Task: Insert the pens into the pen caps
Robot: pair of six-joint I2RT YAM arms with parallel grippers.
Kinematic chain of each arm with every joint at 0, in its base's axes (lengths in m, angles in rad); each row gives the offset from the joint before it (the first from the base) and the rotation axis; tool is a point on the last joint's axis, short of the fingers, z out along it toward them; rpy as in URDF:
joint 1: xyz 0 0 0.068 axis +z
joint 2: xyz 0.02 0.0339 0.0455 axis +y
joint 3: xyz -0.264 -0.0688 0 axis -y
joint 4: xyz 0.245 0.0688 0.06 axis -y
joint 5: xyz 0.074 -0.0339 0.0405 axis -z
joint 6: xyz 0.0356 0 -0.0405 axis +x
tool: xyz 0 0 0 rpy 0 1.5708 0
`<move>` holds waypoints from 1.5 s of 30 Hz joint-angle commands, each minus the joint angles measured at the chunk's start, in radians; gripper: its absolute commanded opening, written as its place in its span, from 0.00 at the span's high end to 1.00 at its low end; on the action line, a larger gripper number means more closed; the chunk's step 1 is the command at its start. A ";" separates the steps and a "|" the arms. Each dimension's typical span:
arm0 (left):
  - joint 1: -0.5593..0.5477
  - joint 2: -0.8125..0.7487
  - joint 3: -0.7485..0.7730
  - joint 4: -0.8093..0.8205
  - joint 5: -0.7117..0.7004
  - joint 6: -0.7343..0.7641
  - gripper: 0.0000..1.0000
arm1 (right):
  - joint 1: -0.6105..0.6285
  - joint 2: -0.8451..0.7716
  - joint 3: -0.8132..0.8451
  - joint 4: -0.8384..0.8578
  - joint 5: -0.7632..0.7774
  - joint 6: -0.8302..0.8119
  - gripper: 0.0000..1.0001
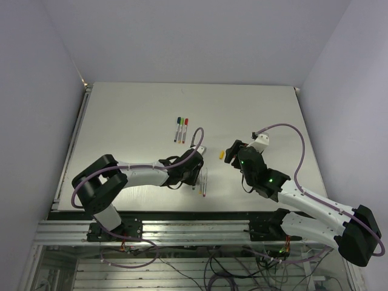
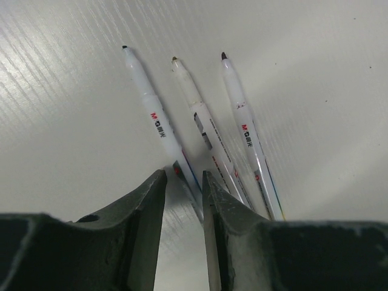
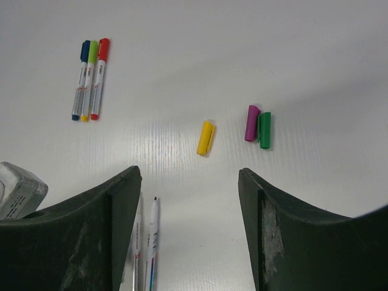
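Observation:
Three uncapped white pens [image 2: 200, 118] lie side by side on the table; the top view shows them [image 1: 202, 185] just right of my left gripper [image 1: 195, 176]. In the left wrist view the left gripper [image 2: 183, 182] is low over them, its jaws a narrow gap apart, with the rear end of the leftmost pen [image 2: 154, 118] between them and touching the right finger. My right gripper [image 3: 189, 173] is wide open and empty above the table. Beyond it lie a yellow cap [image 3: 206, 137], a purple cap [image 3: 252, 122] and a green cap [image 3: 265, 130]. Only the yellow cap [image 1: 222, 154] shows from above.
Three capped pens [image 3: 88, 79] with blue, yellow-green and red caps lie together further back, also in the top view [image 1: 180, 129]. Two uncapped pens [image 3: 151, 242] show beside the right gripper's left finger. The arms' cables loop above the table.

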State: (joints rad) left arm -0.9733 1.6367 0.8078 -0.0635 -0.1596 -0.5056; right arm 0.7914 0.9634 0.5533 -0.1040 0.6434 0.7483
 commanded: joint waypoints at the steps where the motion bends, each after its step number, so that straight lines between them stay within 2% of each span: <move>1: -0.010 0.007 0.040 -0.087 -0.059 -0.004 0.60 | -0.002 -0.015 -0.010 -0.005 0.016 0.013 0.35; 10: -0.013 0.022 0.075 -0.273 -0.180 -0.013 0.61 | -0.002 -0.009 -0.016 0.015 0.006 0.014 0.35; 25: -0.011 0.098 0.088 -0.234 -0.150 -0.013 0.61 | -0.003 -0.011 -0.022 0.012 0.002 0.019 0.35; 32: -0.011 0.106 0.084 -0.243 -0.148 -0.013 0.72 | -0.003 -0.014 -0.022 0.001 0.004 0.022 0.35; 34: -0.011 0.108 0.081 -0.245 -0.151 -0.018 0.79 | -0.002 -0.015 -0.025 0.000 0.005 0.025 0.35; 36: -0.010 0.113 0.078 -0.246 -0.153 -0.020 0.91 | -0.002 -0.018 -0.027 -0.003 0.006 0.029 0.36; 37: -0.011 0.115 0.077 -0.245 -0.152 -0.022 0.93 | -0.002 -0.017 -0.029 -0.007 0.008 0.032 0.35; 45: -0.011 0.093 0.062 -0.182 -0.125 -0.009 0.93 | -0.030 0.022 0.016 -0.116 0.063 0.037 0.36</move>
State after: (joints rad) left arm -0.9791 1.6962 0.9104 -0.2543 -0.3195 -0.5159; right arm 0.7883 0.9638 0.5365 -0.1490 0.6609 0.7742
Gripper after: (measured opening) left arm 0.100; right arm 0.645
